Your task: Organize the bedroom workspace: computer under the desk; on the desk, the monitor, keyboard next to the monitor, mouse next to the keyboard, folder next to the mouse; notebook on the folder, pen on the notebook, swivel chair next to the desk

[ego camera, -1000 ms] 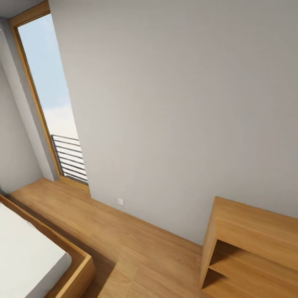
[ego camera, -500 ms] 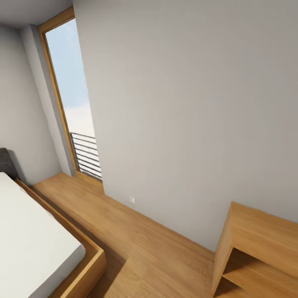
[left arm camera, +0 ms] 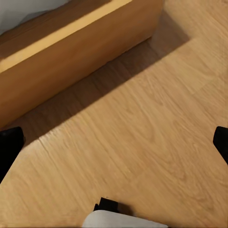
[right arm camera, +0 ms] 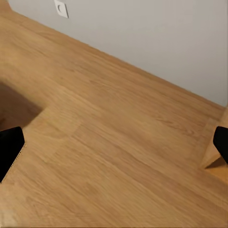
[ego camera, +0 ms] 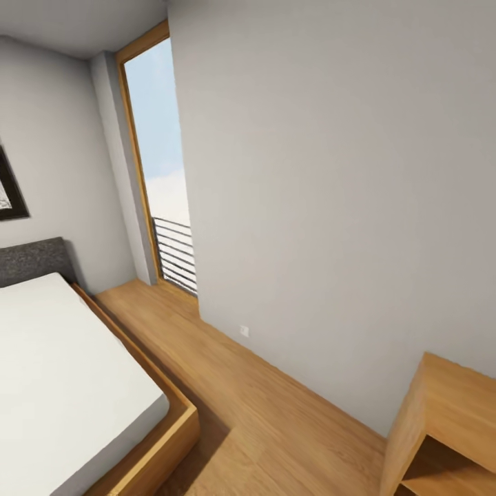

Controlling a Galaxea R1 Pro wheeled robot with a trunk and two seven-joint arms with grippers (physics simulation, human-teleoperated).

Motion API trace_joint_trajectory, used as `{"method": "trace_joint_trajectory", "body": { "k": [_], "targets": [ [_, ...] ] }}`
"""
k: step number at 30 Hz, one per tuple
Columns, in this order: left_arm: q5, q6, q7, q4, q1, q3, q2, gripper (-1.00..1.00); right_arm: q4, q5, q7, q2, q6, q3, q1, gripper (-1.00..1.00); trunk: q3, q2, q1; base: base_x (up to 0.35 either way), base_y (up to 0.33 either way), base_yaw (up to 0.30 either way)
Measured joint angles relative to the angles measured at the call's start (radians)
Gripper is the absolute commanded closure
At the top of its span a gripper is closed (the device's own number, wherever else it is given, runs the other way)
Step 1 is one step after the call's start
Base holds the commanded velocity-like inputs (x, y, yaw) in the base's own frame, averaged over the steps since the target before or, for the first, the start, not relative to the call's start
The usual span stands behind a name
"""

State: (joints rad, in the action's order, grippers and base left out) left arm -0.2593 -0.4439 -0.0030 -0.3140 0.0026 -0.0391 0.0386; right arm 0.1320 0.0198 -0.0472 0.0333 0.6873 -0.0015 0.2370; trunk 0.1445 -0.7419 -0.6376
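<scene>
Left pincer (left arm camera: 114,137) wide apart, empty, over wood floor (left arm camera: 142,142); right pincer (right arm camera: 114,142) likewise

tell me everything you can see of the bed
The bed sits low at the head view's lower left, cut off by the frame edge. A plain white mattress lies inside a light wood frame whose rim rises around it. A dark grey upholstered headboard stands against the grey wall. The frame rests on the wood floor, casting a shadow beside it. Nothing lies on the mattress.
</scene>
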Motion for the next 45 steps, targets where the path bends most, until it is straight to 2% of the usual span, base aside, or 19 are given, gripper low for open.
{"method": "trace_joint_trajectory", "body": {
  "k": [20, 36, 45],
  "targets": [
    [0.000, 0.003, 0.000, 0.001, 0.000, 0.000, 0.000, -1.00, -0.002, -0.003, 0.000, 0.000, -0.008, 0.003, 0.000, -1.00, 0.000, 0.000, 0.000, 0.000, 0.000, 0.281],
    [0.000, 0.003, 0.000, 0.001, 0.000, 0.000, 0.000, -1.00, -0.021, -0.016, 0.003, 0.000, -0.012, 0.051, 0.000, -1.00, 0.000, 0.000, 0.000, 0.000, 0.000, 0.281],
    [0.000, 0.003, 0.000, 0.001, 0.000, 0.000, 0.000, -1.00, -0.023, -0.021, 0.003, 0.000, -0.023, 0.064, 0.000, -1.00, 0.000, 0.000, 0.000, 0.000, 0.000, 0.281]
  ]
}}
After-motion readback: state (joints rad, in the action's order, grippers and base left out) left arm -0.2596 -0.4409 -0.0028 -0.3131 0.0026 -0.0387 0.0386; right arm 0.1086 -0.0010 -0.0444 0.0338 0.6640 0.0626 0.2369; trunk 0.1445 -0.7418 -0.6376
